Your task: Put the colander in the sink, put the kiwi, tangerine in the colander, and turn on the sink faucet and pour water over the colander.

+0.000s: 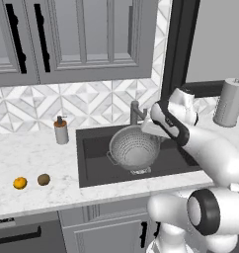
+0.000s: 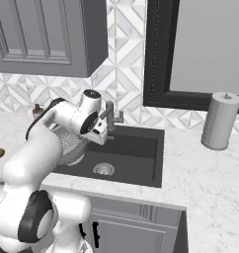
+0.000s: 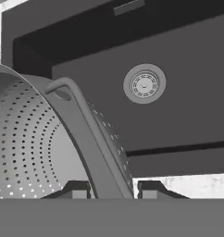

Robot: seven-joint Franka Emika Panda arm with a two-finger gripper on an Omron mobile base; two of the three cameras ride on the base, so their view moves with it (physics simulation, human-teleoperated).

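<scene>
The colander (image 1: 134, 148) is hanging tilted over the sink (image 1: 92, 158), its rim being pinched by the closed gripper (image 3: 111, 189) on the forward-reaching, downward-bent arm.

The silver perforated colander (image 1: 134, 148) is tilted over the dark grey sink (image 1: 92, 163), its rim between the fingers (image 3: 77, 190). The orange tangerine (image 1: 20, 183) and the brown kiwi (image 1: 43, 179) lie near each other on the bench (image 1: 22, 158), left of the sink. The faucet (image 1: 135, 112) stands upright behind the colander.

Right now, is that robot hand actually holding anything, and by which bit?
Yes: the gripper is shut on the colander, pinching its rim beside a side handle, over the sink.
</scene>
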